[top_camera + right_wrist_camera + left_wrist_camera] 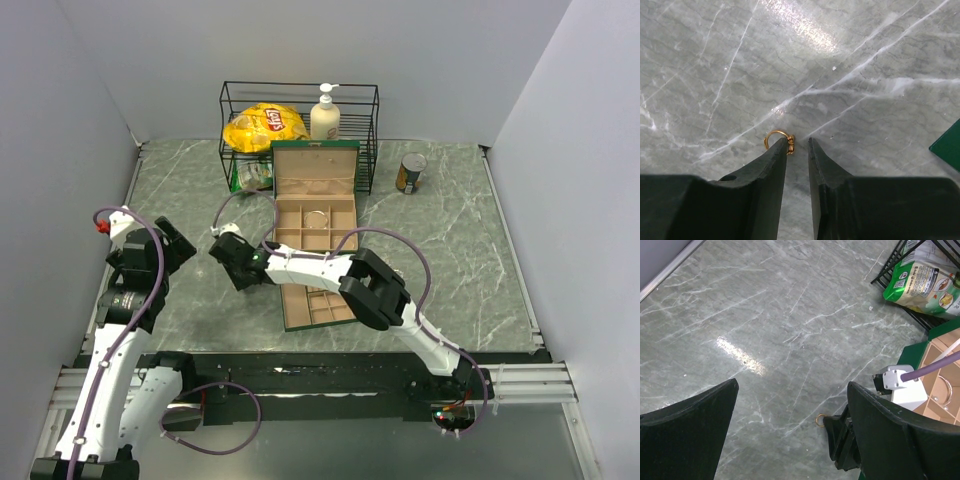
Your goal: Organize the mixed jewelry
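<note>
A small gold ring (pixel 776 136) lies on the marble table, left of the green jewelry box (pixel 316 170). My right gripper (pixel 799 142) points down at the ring with its jaws a narrow gap apart. The left fingertip (pixel 781 150) touches the ring's beaded knot, the loop lies outside the gap, and nothing is clamped. The left wrist view shows the same ring (pixel 820 420) at the tip of the right gripper (pixel 840 437). A thin silvery bangle (pixel 317 217) rests in one tan compartment of the box. My left gripper (pixel 792 385) hovers wide open and empty over bare table at the left.
A flat green compartment tray (pixel 305 310) lies in front of the box, partly under the right arm. Behind stands a black wire rack (pixel 300 130) with a yellow chips bag (pixel 263 125), a lotion bottle (pixel 325 115) and a green packet (pixel 920 282). A can (pixel 410 172) stands at the back right.
</note>
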Controlling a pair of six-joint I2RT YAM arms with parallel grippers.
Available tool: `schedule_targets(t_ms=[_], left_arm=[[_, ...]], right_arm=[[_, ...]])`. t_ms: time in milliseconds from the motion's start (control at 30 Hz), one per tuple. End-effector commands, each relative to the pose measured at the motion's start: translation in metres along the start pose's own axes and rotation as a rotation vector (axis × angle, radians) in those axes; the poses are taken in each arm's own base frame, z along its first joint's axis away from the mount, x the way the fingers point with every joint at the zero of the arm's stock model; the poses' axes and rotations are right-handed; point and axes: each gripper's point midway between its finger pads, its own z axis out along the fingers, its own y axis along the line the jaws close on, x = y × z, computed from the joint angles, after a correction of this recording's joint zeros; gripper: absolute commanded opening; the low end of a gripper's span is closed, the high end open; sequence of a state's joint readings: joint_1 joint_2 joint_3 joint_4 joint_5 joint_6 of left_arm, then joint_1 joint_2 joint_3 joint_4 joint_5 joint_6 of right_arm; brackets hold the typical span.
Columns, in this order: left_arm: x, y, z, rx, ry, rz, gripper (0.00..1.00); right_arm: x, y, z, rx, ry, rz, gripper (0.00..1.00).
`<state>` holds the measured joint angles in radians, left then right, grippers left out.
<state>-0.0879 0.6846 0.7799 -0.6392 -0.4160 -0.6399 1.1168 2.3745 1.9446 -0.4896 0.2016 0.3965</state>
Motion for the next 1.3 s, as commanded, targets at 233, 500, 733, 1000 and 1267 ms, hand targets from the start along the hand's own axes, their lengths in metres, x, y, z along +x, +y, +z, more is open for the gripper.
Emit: schedule_targets(t_ms=[233,500,733,1000,1267], left_arm=[[-0.010,-0.005,0.000,0.023,-0.030,-0.015,0.96],[-0.008,-0.003,0.001,0.012,-0.025,-0.015,0.96],[-0.004,-0.007,0.003,0.029,-0.006,-0.002,0.96],[0.000,-0.012,0.005,0.057,0.012,0.014,0.96],[0.001,-0.025,0.002,0.133,0.023,0.028,0.96]], right_arm=[[0.026,0.006,0.013,0.027,0.065,-0.044,0.27],[0.030,0.009,0.014,0.020,0.081,-0.034,0.19],[0.025,0.014,0.006,0.006,0.076,-0.033,0.01],[-0.007,0.013,-0.034,-0.024,-0.020,-0.015,0.00],[-0.015,-0.005,-0.075,-0.019,-0.092,0.016,0.00]])
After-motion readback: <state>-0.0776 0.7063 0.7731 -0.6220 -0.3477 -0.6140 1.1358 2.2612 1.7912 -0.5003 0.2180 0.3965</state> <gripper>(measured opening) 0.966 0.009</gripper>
